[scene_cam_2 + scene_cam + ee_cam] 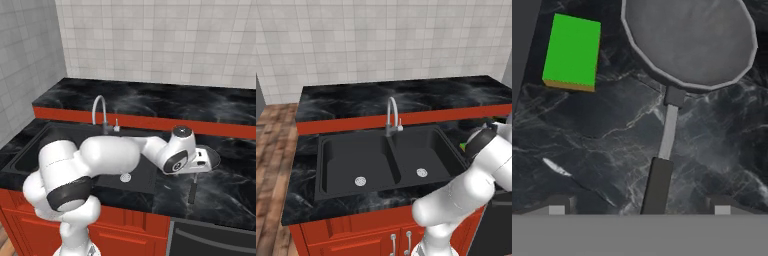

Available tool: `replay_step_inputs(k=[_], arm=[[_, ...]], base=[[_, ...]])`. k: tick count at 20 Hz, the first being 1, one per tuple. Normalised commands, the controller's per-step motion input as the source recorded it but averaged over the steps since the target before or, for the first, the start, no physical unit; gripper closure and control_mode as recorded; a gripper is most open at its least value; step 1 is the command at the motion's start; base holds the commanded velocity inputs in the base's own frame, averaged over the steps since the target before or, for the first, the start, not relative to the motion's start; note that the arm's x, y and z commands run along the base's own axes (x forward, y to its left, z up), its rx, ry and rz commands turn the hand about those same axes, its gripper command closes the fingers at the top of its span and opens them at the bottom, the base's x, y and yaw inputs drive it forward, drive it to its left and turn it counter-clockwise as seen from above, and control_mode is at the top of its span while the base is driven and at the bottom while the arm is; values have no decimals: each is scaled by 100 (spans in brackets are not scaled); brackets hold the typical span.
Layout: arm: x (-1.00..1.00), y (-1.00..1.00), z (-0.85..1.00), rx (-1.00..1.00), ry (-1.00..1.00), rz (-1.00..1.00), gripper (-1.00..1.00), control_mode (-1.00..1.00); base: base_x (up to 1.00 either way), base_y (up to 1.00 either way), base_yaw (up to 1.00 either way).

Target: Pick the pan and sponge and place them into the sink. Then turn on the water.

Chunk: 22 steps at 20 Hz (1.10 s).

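Note:
The pan (689, 40) lies on the black marble counter right of the sink (326, 172), its thin handle (659, 182) pointing toward the counter's front. My gripper (639, 207) hovers above the handle, open, with one fingertip (557, 206) on each side of it and nothing gripped. The green sponge (572, 52) rests flat beside the pan, on the sink side; it also peeks out past the arm (462, 146). In the right base view the hand covers most of the pan (215, 157), while the handle (192, 192) shows below it. No stream comes from the faucet (391, 114).
A red raised ledge (356, 121) with a higher black counter runs behind the sink. My own white arm (115, 155) stretches across the right basin. A dark appliance front (215, 240) sits below the counter at the right.

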Motion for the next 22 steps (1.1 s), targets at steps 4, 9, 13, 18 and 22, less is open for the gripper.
replay_step_inputs(k=[4, 9, 13, 18, 22], arm=[[13, -32, -24, 0, 1, 0, -100, -100], [17, -28, -26, 0, 3, 0, -100, -100], [19, -23, -28, 0, 4, 0, -100, -100], [25, -24, -27, 0, 5, 0, -100, -100], [27, -27, -22, 0, 4, 0, -100, -100]], base=[[0, 0, 0], [0, 0, 0], [0, 0, 0], [0, 0, 0], [0, 0, 0]])
